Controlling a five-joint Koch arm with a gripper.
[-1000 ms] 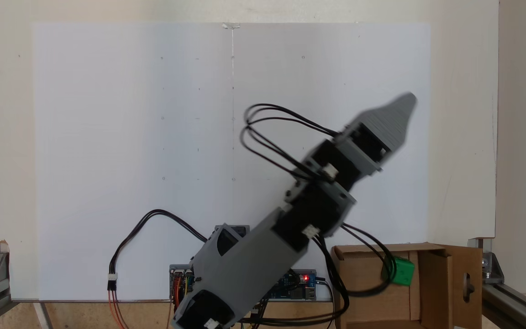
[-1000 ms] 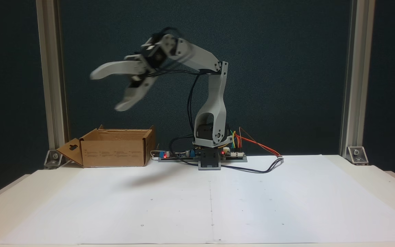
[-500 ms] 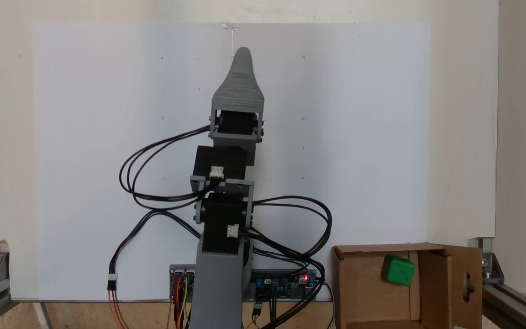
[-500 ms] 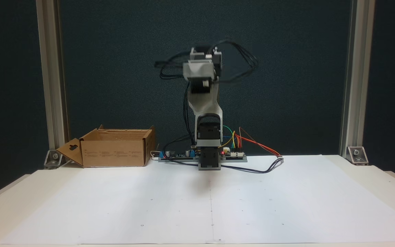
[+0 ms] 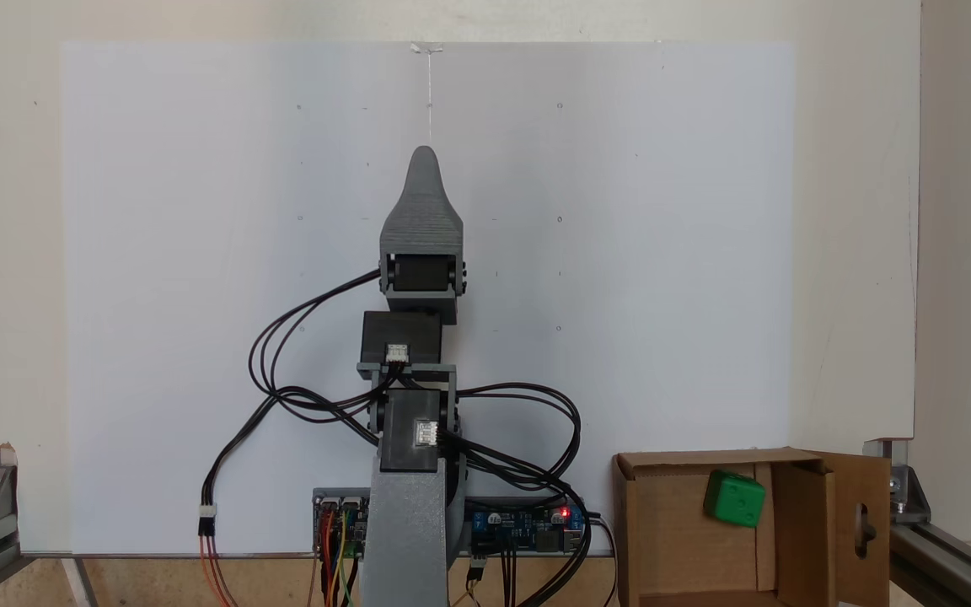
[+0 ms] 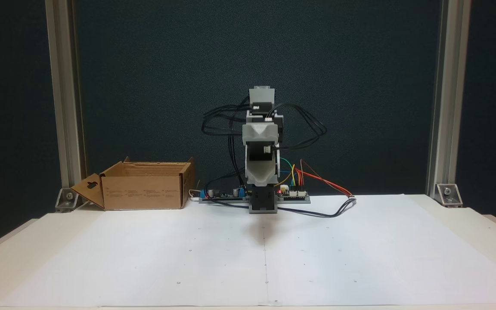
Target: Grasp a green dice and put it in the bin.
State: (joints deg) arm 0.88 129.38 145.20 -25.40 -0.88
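Your green dice (image 5: 735,499) lies inside the cardboard box (image 5: 646,539), resting on the box floor near the inner flap, as a fixed view from above shows. In that view the box sits at the lower right, beside the circuit boards (image 5: 528,527) at the arm's base. In another fixed view the box (image 6: 144,191) stands at the far left of the surface (image 6: 15,241), its cut-out flap folded outward. Your hand (image 5: 423,164) points out over the middle of the white paper (image 5: 157,253), well apart from the box. Its jaws lie one behind the other, so you cannot tell how wide they stand. Black cables (image 5: 283,354) loop around the arm.
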